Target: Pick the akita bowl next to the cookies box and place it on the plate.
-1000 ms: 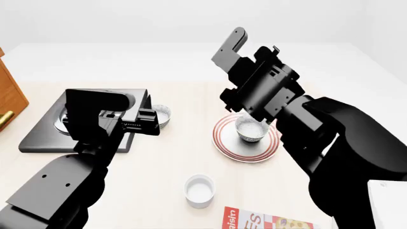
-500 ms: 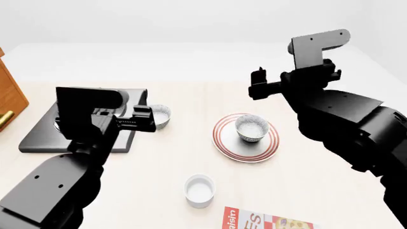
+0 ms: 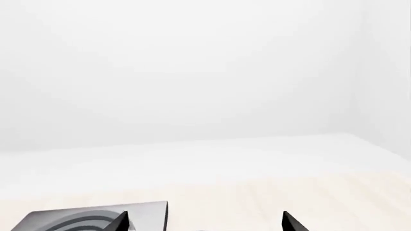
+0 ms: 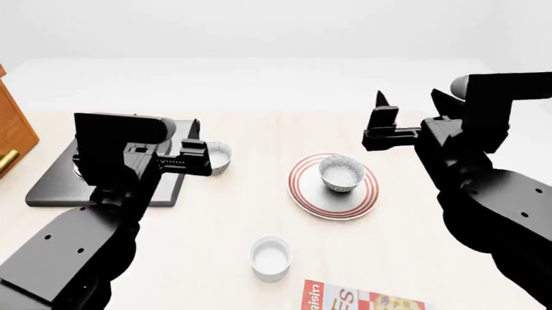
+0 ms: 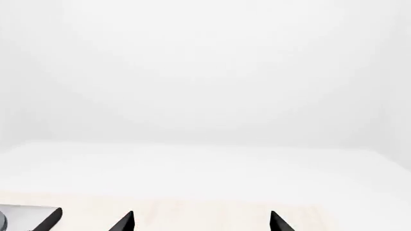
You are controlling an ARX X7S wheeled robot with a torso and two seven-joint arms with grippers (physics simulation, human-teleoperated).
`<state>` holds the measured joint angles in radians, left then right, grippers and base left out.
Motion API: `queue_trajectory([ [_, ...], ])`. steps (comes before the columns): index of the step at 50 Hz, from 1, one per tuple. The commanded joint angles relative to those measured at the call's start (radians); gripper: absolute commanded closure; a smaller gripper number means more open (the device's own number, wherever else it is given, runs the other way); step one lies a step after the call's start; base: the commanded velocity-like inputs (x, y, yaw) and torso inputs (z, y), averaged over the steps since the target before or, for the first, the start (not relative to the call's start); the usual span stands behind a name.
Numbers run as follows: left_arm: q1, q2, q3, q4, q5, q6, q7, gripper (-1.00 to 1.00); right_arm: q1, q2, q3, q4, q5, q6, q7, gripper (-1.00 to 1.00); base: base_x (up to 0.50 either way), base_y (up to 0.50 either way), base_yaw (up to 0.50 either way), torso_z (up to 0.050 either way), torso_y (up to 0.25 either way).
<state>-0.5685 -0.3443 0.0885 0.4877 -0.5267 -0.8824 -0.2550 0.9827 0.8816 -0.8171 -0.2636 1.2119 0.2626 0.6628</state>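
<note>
Head view is showing the akita bowl sitting upright on the plate; the cookies box, lettering cut off, is lying near. Both wrist views are showing only fingertips spread wide, gripping nothing — left gripper, right gripper.

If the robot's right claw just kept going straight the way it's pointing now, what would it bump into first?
Probably nothing nearby. The right gripper points level, away over the pale wooden table; its wrist view shows only bare tabletop and white background between its fingertips. Depth beyond is unclear.
</note>
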Motion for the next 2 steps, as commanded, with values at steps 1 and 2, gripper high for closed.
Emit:
queue_trajectory([
  [1,-0.013,-0.004,0.004,0.011,-0.007,-0.016,-0.01,-1.0,-0.048,0.059,0.028,-0.113,0.008,-0.048,0.019,-1.0,0.0,0.0,0.0,0.0,0.0],
  [2,-0.013,-0.004,0.004,0.012,-0.008,-0.018,-0.01,-1.0,-0.048,0.062,0.03,-0.118,0.009,-0.05,0.019,-1.0,0.0,0.0,0.0,0.0,0.0],
])
